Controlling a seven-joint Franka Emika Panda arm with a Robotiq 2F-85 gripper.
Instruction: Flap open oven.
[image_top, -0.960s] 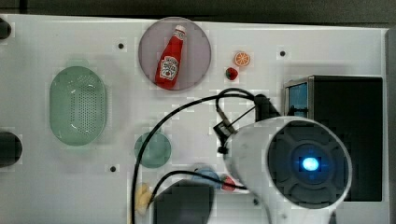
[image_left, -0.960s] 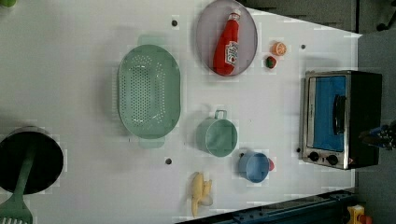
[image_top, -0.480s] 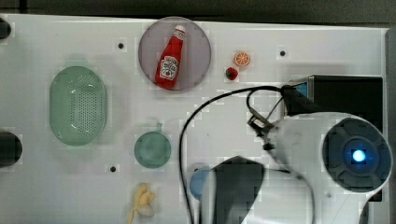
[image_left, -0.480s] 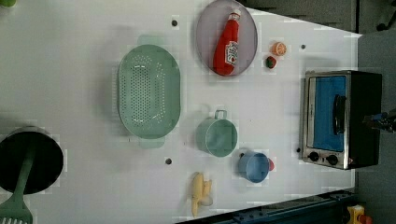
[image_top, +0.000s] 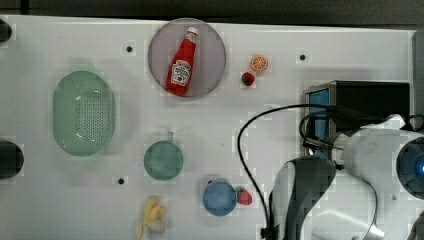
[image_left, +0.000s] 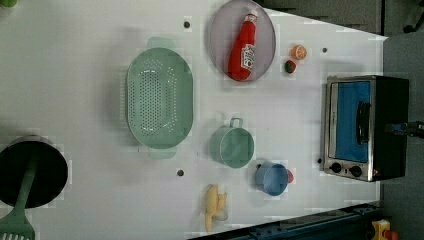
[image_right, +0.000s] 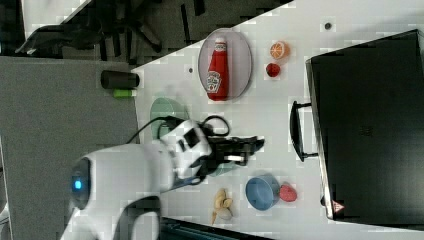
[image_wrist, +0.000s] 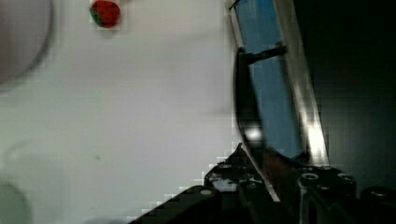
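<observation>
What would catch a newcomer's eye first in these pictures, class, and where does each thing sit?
The red ketchup bottle lies on a round grey plate near the top view's upper edge. The oven, door shut, stands at the left view's right, its blue glass facing the table. The white robot arm looms over it in the top view.

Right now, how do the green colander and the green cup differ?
The green colander is oval, perforated and much larger; the green cup is round, plain-walled and smaller. The colander has a tab handle at each end, the cup one loop handle. In the left view the colander sits left of the cup. Both are pale green, upright and empty on the white table.
</observation>
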